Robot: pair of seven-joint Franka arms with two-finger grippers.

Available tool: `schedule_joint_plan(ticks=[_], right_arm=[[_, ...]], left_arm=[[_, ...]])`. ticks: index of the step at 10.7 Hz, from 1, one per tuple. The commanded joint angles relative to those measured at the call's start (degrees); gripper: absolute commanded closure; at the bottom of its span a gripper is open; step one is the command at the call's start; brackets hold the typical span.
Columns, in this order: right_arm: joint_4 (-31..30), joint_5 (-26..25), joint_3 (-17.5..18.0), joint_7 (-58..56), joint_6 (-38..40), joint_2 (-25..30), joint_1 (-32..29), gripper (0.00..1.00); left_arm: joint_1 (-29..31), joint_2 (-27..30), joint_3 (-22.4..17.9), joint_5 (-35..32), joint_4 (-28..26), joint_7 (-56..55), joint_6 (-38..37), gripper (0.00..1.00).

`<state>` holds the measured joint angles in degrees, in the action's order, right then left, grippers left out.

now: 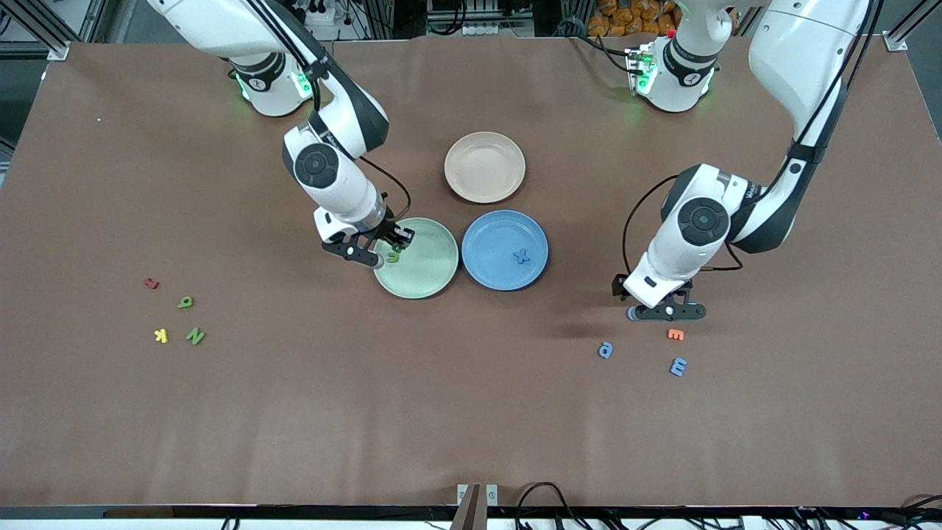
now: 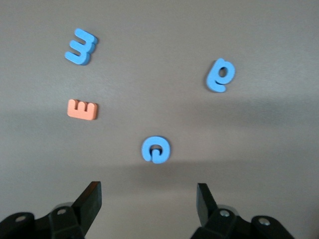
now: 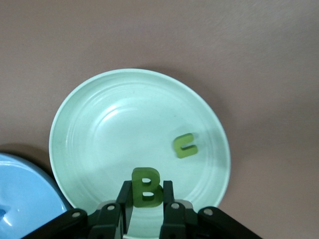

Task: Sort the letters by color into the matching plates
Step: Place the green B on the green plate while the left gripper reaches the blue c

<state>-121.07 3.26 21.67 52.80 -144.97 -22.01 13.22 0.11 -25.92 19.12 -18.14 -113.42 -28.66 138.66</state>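
right end effector (image 3: 147,209) clamps green b (image 3: 146,187) over green plate (image 3: 99,114); left end effector (image 2: 148,204) open over blue letter (image 2: 156,150).

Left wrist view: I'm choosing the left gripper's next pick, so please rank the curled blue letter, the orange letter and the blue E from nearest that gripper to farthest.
1. Curled blue letter: just ahead of the open left gripper.
2. Orange letter: farther out, off to one side.
3. Blue E: farthest, past the orange letter.
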Motion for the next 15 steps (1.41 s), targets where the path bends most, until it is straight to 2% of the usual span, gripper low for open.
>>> schedule_joint_plan(ticks=[1,2,3,5,8,12,15], right_arm=[[4.3,-1.0,-0.6,2.5,0.9,-4.8,1.1,0.87],[4.4,-1.0,-0.6,2.6,0.9,-5.0,1.1,0.65],[4.4,-1.3,-0.6,4.4,0.8,-5.0,1.1,0.01],[4.4,-7.6,-0.6,7.5,1.3,-4.9,1.0,0.00],[4.2,-9.2,-1.5,3.1,4.1,-4.1,-1.4,0.00],[4.1,-10.8,-2.2,-7.2,4.9,-3.3,-10.6,0.00],[4.4,-13.3,-2.5,-12.9,4.8,-3.6,-19.1,0.00]], left_arm=[[2.3,-1.8,0.7,-1.5,-0.6,3.3,4.8,0.14],[2.5,-2.3,0.7,-1.5,-0.6,3.4,5.3,0.14],[2.6,-2.8,0.7,-1.5,-0.6,4.3,5.8,0.14],[2.6,-4.2,0.6,-1.5,-0.6,5.8,7.4,0.17],[2.3,-5.6,0.5,-1.9,-0.3,6.0,7.8,0.21],[2.6,-8.2,0.3,-4.4,0.4,6.1,9.2,0.32],[2.6,-9.1,0.2,-4.4,1.4,6.4,9.2,0.33]])
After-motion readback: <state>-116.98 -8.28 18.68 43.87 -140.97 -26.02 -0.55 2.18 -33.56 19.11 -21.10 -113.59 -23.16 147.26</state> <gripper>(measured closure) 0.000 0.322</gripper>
